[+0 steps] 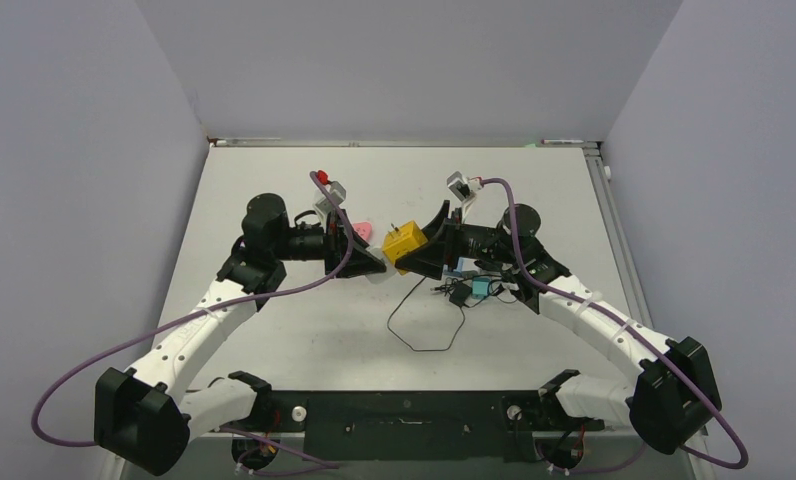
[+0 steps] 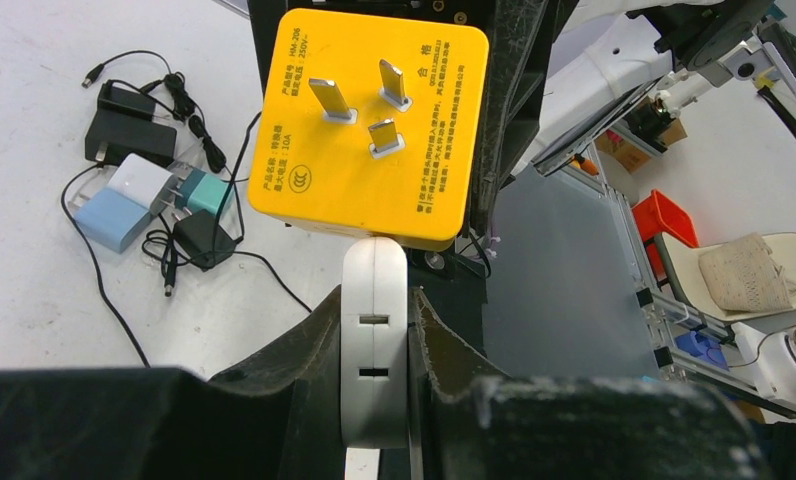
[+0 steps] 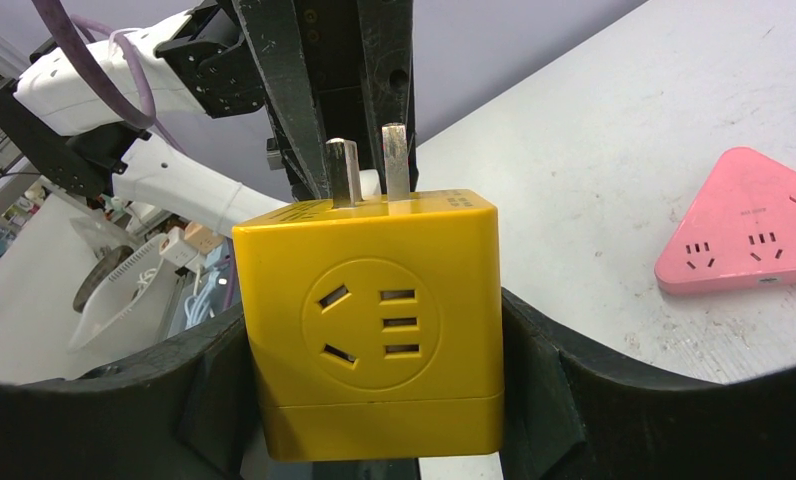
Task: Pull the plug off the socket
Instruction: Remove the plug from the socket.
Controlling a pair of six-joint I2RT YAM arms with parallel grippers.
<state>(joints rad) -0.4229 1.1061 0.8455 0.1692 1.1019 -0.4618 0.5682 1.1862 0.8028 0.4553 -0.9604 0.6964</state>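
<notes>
**Straight pull, steady anchor: parting the plug from the cube**

The left gripper (image 2: pixel 374 300) is clenched on the two flat sides of the white, rounded plastic plug (image 2: pixel 374 360). The plug is seated in a side face of the yellow cube-shaped plastic socket adapter (image 2: pixel 364 130), next to the face with the prongs. The cube is clamped across its opposite walls by the right gripper (image 3: pixel 374 350) and appears to be held off the white tabletop (image 1: pixel 324 350), mid-table between the two arms.

The pull is best made along the line of the hidden pins, straight away from the cube face and without twist or rocking, so that nothing binds in the slots. The cube should be braced as a fixed anchor, or drawn gently the opposite way. Force is probably better raised gradually than snatched.

The plug's shell looks glossy and smooth with softly rounded edges, so slipping through the fingers is the likely fault. The worn, rough black finger pads (image 2: pixel 314 340) should give some bite. The cube is hard moulded plastic with flat walls and rounded corners, which makes it easy to clamp squarely. Three bare metal prongs (image 2: pixel 379 105) stand out from one face and are best kept clear of contact.

A pink triangular plastic socket block (image 3: pixel 744 235) and a heap of small chargers with thin black cable (image 2: pixel 144 180) lie on the table, apart from the work.
</notes>
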